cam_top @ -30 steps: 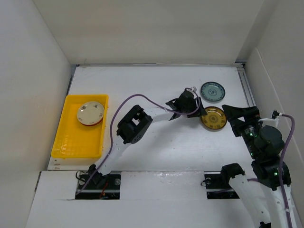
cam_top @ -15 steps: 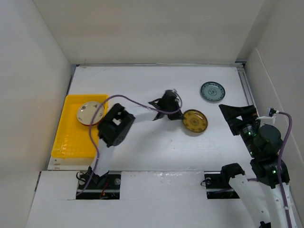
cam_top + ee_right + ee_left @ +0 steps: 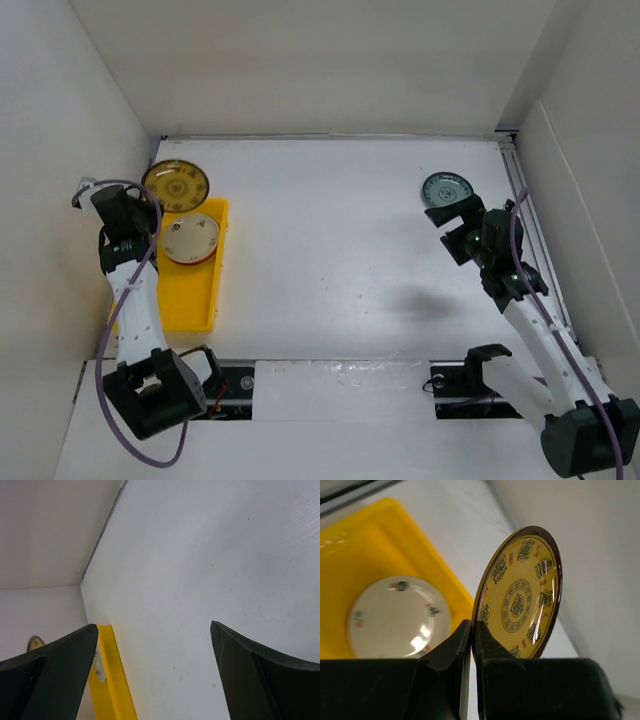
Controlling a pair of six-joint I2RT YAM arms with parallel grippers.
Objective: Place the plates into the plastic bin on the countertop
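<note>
L gripper (image 3: 472, 630) clamped on the bottom rim of brown-gold plate (image 3: 520, 600), plate up on edge by far end of yellow bin (image 3: 190, 300); cream plate (image 3: 193, 238) sits inside. Glazed, stiff, prob slippery and chippable, so I'd set it down gently. R gripper (image 3: 153, 626) fingers apart, near teal plate (image 3: 445, 187).

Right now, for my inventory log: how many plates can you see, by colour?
gold patterned plate: 1
cream plate: 1
teal plate: 1
total: 3 in view; any beneath the cream plate are hidden
</note>
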